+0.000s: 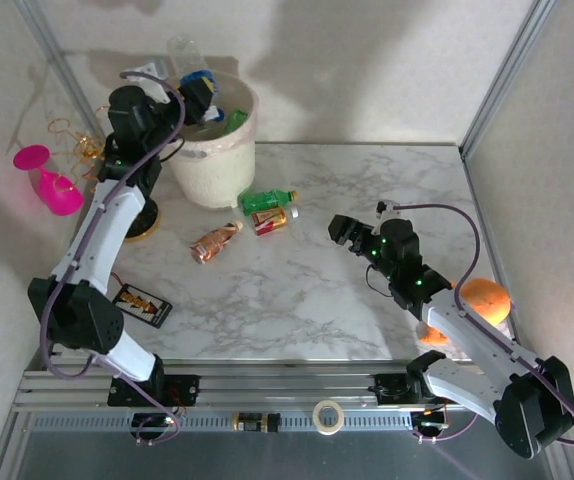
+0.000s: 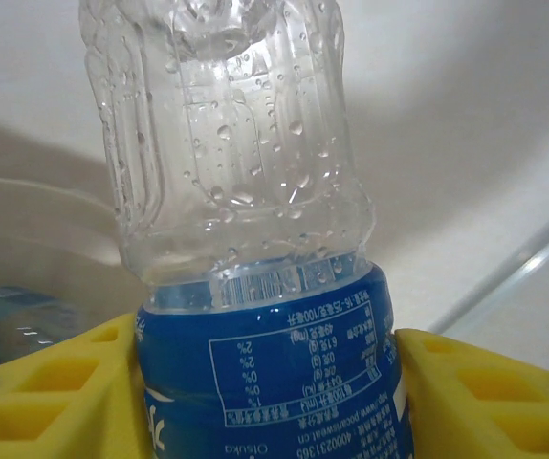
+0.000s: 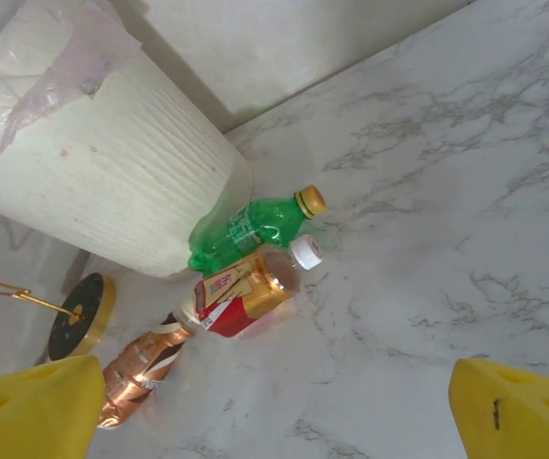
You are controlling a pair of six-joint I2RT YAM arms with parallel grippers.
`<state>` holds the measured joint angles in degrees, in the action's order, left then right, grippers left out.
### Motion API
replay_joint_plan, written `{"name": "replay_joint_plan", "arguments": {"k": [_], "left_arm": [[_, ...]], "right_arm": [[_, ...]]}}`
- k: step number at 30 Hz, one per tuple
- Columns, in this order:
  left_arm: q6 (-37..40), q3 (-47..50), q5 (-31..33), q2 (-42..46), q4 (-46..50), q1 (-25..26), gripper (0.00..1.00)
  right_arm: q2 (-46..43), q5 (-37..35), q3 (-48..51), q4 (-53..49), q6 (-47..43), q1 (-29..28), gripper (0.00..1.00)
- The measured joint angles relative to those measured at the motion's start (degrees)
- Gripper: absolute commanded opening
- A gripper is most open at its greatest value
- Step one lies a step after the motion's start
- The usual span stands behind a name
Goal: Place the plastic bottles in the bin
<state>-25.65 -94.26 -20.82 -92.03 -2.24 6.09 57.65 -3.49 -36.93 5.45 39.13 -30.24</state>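
My left gripper is shut on a clear bottle with a blue label, held over the rim of the cream-white bin; its yellow fingers press both sides of the label. Bottles lie inside the bin, one green. On the marble beside the bin lie a green bottle, a red-and-gold labelled bottle and a copper-brown bottle. All three also show in the right wrist view: green bottle, red-and-gold bottle, copper-brown bottle. My right gripper hangs open over mid-table, empty.
A pink wine glass lies at the far left beside gold wire stands. A black round base sits left of the bin. A dark card lies near the front left. A round orange object rests by the right arm.
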Motion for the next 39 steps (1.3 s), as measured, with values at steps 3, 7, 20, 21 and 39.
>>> {"name": "replay_joint_plan", "arguments": {"k": [3,7,20,21,39], "left_arm": [[0.07,-2.1,1.09,-2.67,2.8,-2.27,0.48],[0.15,-3.17,1.66,-5.31,5.46,-3.82,0.48],[1.84,-5.51,3.76,-9.64,11.19,-4.59,0.93],[1.86,-5.73,3.87,-9.64,11.15,-4.59,0.99],[0.76,5.88,4.39,7.69,3.91,0.0,1.0]], "right_arm": [[-0.44,-0.48,0.76,-0.22,-0.02,0.0,0.93],[-0.57,-1.09,1.7,-0.61,0.02,0.0,0.93],[-1.66,-1.44,2.47,-2.67,0.0,0.0,0.93],[-1.81,-1.44,2.47,-2.78,0.0,0.0,0.93],[0.17,-0.76,2.67,-0.94,0.02,0.0,0.97]]}}
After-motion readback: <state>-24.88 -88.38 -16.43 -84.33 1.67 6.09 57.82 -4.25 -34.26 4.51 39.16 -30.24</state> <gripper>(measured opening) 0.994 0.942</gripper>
